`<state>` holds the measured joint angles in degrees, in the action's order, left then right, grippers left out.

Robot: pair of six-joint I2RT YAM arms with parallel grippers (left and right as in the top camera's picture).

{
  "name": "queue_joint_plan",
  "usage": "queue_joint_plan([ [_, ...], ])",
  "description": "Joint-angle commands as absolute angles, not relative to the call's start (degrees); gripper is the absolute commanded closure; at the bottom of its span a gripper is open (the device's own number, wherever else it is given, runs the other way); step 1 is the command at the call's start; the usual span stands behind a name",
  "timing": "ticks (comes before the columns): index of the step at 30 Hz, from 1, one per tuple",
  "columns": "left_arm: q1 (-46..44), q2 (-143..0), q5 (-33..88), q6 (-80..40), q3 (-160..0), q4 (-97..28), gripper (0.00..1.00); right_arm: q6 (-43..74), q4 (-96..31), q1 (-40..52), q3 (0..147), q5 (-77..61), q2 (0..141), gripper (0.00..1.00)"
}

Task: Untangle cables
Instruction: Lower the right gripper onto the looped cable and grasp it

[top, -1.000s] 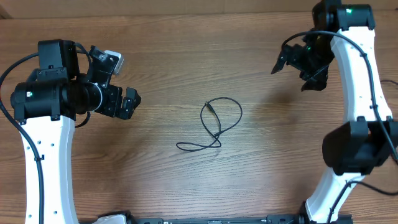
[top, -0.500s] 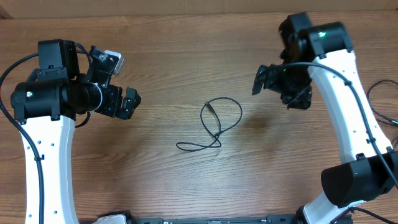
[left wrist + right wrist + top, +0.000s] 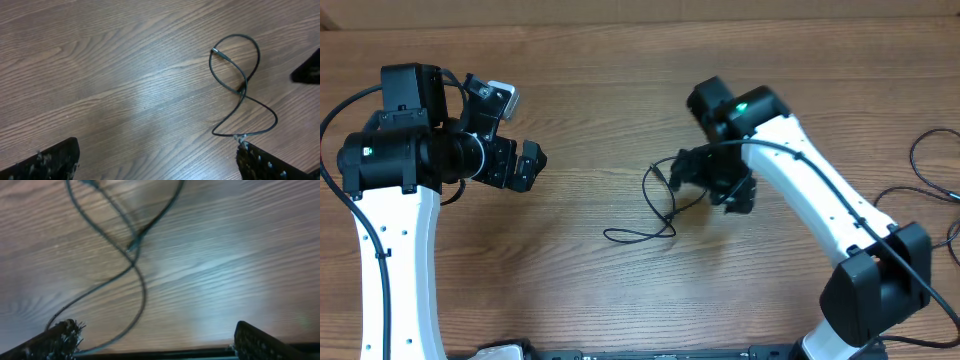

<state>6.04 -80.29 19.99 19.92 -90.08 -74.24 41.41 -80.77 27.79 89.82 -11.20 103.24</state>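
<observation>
A thin black cable (image 3: 669, 216) lies slack and flat on the wooden worktop (image 3: 600, 110). It curls into a loose figure-eight and crosses itself once near its middle. One end rests inside the upper loop, and the other trails toward the lower left.

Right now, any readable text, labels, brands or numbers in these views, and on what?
None readable in any view.
The cable, the table, the left arm and the right arm show no print.
The green light on the right arm is a plain indicator, not a character.
</observation>
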Motion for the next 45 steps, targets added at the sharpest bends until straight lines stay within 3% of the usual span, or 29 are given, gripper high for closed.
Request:
queue_joint_plan([
  [1, 6.31, -80.25, 20.80, 20.60, -90.56, -74.35, 0.01, 49.52, -77.28, 29.56, 86.50, -16.78, 101.25, 0.03],
  [9, 6.31, -80.25, 20.80, 20.60, -90.56, -74.35, 0.00, 61.69, -67.05, 31.66, 78.72, -24.60, 101.25, 0.02],
  [21, 6.31, -80.25, 20.80, 20.60, -90.56, -74.35, 0.00, 67.51, -60.34, 34.20, 73.60, -26.68, 101.27, 0.04],
  [24, 6.31, -80.25, 20.80, 20.60, -90.56, -74.35, 0.00, 68.86, -58.54, 34.83, 72.82, -26.63, 101.27, 0.12],
  [39, 6.31, -80.25, 20.80, 20.60, -90.56, -74.35, 0.00, 72.64, -55.37, 37.50, 72.69, -23.49, 101.36, 0.96],
  [45, 6.31, -80.25, 20.80, 20.60, -90.56, -74.35, 0.00, 70.78, -54.41, 36.88, 72.71, -20.01, 101.36, 0.96],
])
